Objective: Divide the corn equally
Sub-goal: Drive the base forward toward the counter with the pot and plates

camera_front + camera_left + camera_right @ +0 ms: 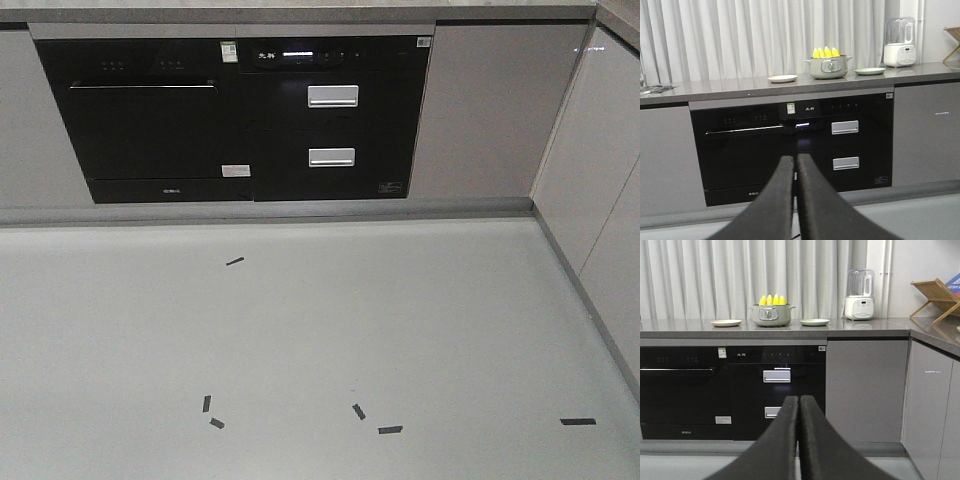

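Note:
Several yellow cobs of corn [826, 52] stand upright in a grey-green pot [828, 67] on the counter, far ahead of both arms. The corn [773, 300] and its pot [771, 315] also show in the right wrist view. A white plate [782, 78] lies left of the pot and a pale green plate [870, 71] right of it. My left gripper [795, 159] is shut with nothing in it, low in front of the black appliances. My right gripper [799, 400] is likewise shut and empty. Neither gripper appears in the front view.
A black oven [150, 115] and drawer unit [335, 120] fill the cabinet front under the grey counter [860, 329]. A white blender-like appliance [860, 295] and a wooden rack [935, 297] stand further right. Black tape marks [390, 430] dot the grey floor. Cabinets [600, 180] run along the right.

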Available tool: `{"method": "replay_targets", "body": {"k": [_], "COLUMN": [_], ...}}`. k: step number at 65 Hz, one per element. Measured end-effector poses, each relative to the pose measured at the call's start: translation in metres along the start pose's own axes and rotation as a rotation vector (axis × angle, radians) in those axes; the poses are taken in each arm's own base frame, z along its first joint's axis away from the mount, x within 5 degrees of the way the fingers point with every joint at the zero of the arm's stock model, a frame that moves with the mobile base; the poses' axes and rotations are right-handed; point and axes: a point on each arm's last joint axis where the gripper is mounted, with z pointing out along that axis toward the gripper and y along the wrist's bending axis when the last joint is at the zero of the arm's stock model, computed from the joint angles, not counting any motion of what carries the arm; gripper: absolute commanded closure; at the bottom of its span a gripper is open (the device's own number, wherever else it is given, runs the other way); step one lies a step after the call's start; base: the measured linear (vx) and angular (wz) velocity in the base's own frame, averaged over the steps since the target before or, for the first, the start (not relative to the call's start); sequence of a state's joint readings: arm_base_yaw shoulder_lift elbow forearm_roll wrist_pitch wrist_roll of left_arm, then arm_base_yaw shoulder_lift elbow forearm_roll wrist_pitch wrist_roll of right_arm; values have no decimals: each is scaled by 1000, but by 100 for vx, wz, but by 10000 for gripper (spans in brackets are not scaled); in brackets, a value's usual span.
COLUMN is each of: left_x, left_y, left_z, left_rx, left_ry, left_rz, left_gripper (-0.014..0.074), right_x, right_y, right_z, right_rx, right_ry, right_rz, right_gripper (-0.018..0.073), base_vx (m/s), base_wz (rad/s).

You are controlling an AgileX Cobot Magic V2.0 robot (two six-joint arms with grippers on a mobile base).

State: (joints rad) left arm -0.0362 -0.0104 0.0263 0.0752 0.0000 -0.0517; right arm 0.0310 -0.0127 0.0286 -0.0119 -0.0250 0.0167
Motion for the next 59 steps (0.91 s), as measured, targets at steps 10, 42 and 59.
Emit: {"method": "replay_targets", "body": {"k": [10,42,59], "left_x": [0,0,0], "left_y": [0,0,0], "left_z": [0,0,0], "left_rx": [0,0,0], "left_ry": [0,0,0], "left_rz": [0,0,0], "left_gripper": [603,603,603], "right_x": [0,0,0], "right_y": [0,0,0], "right_z": [0,0,0], "right_rx": [0,0,0], "right_ry": [0,0,0], "right_rz": [0,0,0], "right_gripper": [570,570,570], "base_vx": [11,11,11], "base_wz": [-2,-2,11]}}
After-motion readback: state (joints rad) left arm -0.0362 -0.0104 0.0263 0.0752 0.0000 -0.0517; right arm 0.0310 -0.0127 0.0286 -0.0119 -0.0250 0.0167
